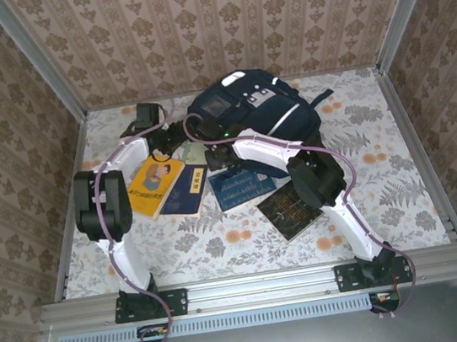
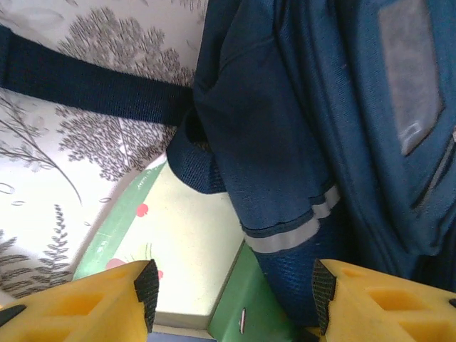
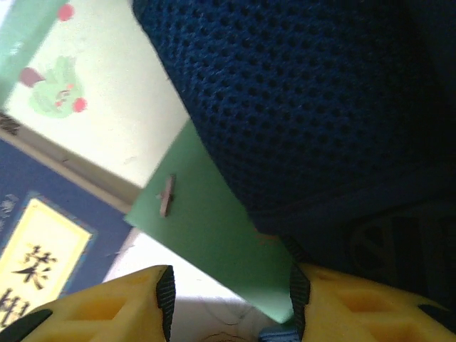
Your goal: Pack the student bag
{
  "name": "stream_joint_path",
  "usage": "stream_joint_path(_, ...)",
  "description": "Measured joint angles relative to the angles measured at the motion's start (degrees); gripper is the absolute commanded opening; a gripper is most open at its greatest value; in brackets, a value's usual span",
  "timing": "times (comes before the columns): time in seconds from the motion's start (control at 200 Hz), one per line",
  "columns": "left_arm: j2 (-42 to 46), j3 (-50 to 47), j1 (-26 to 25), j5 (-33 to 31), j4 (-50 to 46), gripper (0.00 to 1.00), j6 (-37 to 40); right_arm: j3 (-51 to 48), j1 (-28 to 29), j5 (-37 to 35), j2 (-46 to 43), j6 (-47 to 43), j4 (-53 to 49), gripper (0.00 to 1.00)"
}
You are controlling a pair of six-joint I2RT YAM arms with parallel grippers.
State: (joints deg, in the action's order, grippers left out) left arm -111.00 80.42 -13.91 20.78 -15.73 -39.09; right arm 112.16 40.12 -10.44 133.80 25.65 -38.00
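Observation:
The student bag (image 1: 262,108), navy with white stripes, lies at the back middle of the table. A green and white book (image 1: 194,153) lies against its front left side, partly under the fabric. My left gripper (image 1: 174,138) hangs over that spot. In the left wrist view the left gripper (image 2: 235,296) is open, and the bag (image 2: 285,128) and the book (image 2: 192,249) lie below the gap. My right gripper (image 1: 209,155) comes in from the right. In the right wrist view the right gripper (image 3: 231,303) is open, straddling the book's green corner (image 3: 206,228), which touches one pad beside the bag's mesh (image 3: 299,107).
A yellow book (image 1: 156,185), a blue book with a yellow label (image 1: 187,192), another blue book (image 1: 242,188) and a dark book (image 1: 289,207) lie in front of the bag. A bag strap (image 2: 92,89) runs across the floral cloth. Walls enclose the table on three sides.

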Motion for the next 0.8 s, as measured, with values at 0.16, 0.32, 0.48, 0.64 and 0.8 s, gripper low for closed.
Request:
stream_joint_path(0.16,-3.3,1.0,-2.2,0.0,-0.5,0.6,-0.1,-0.7,-0.8,-3.2,0.0,0.0,-1.3,0.49)
stream_joint_path(0.32,-4.5,1.9,-3.7,0.5,-0.8,0.59,-0.1,-1.1,-1.7,-4.4,0.0,0.0,-2.4,0.49)
stream_joint_path(0.48,-7.6,5.3,-5.0,1.6,-0.9,0.59,0.2,-3.8,-4.5,-3.7,-1.4,-0.1,-2.6,0.46)
stream_joint_path(0.64,-10.4,5.4,-6.3,3.5,-1.5,0.6,0.5,-6.2,-6.5,-3.9,-3.0,-0.4,-3.2,0.42)
stream_joint_path(0.8,-12.0,6.4,-7.0,5.1,-2.2,0.61,1.7,-9.6,-6.8,-4.1,-4.8,-1.1,-1.4,0.41)
